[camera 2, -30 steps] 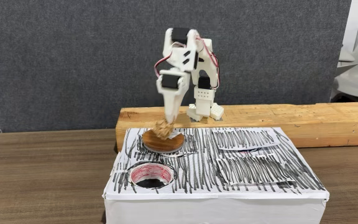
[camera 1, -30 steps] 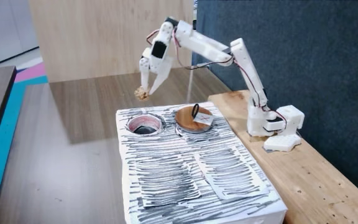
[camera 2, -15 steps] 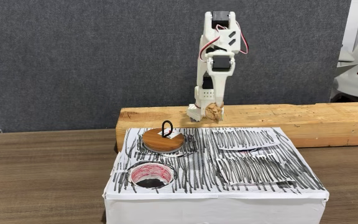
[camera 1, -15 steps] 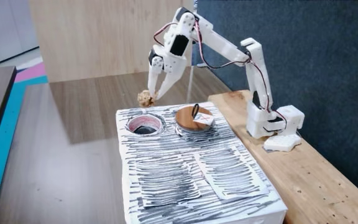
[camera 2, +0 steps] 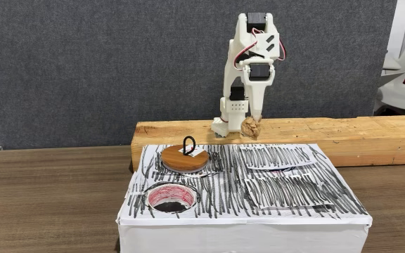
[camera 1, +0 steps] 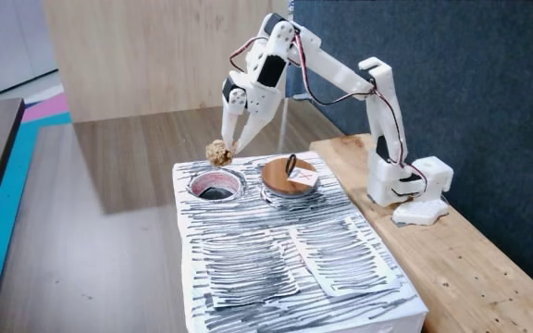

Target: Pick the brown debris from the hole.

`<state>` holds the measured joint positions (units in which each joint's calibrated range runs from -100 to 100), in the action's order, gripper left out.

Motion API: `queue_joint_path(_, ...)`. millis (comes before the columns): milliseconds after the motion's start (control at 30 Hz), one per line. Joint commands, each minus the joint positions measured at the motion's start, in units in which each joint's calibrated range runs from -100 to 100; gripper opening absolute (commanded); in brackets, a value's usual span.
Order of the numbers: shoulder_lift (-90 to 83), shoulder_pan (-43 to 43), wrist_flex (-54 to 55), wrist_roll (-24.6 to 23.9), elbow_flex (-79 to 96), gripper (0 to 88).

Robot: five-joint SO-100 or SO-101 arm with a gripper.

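While claw [camera 1: 226,148] grips brown debris [camera 1: 216,152] aloft, lump near-round, no clear long axis.

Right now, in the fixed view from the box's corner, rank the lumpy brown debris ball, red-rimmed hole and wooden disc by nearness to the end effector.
1. Lumpy brown debris ball, held at the end effector.
2. Red-rimmed hole, just below.
3. Wooden disc, to the right.
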<state>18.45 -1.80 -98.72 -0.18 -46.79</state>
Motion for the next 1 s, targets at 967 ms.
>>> queue_joint_path(967, -2.71, -0.11, -0.36, -0.29, 0.07, 20.4)
